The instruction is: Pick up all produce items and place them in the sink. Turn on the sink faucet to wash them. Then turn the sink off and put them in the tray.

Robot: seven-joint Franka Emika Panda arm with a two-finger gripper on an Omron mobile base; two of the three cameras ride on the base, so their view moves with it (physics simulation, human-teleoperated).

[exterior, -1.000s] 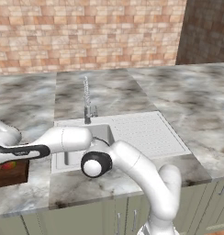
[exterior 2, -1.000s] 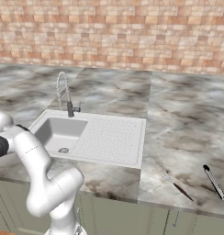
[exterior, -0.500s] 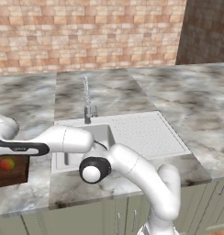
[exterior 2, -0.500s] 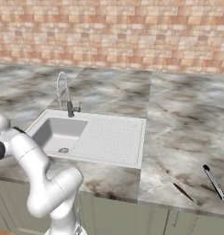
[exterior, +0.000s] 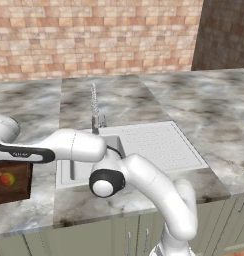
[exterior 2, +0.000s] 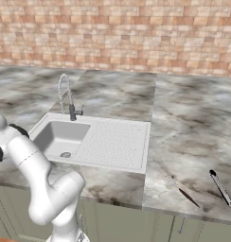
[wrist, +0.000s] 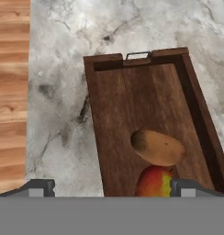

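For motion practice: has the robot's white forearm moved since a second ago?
Yes: the white forearm rose slightly, judged against the fixed white rectangular sink beside it.

Warm browns and reds against grey marble and white

The tray (wrist: 127, 114) is dark brown wood with a fine lengthwise grain and a thin silvery handle (wrist: 138, 55) at one end. In it, the potato (wrist: 158, 147) is tan-brown, darker at one tip; the apple (wrist: 154, 182) is red with a yellow-green streak. The counter (wrist: 58, 92) is pale grey marble veined with dark charcoal, and a strip of light honey-coloured wood floor (wrist: 10, 92) lies beside it. The sink (exterior 2: 96, 144) is white, its draining board (exterior 2: 113, 142) dotted in rows; the faucet (exterior 2: 66, 97) is chrome. The wall (exterior 2: 136, 33) is brick in red, tan and cream. The arm (exterior: 144, 180) is white with black joints.
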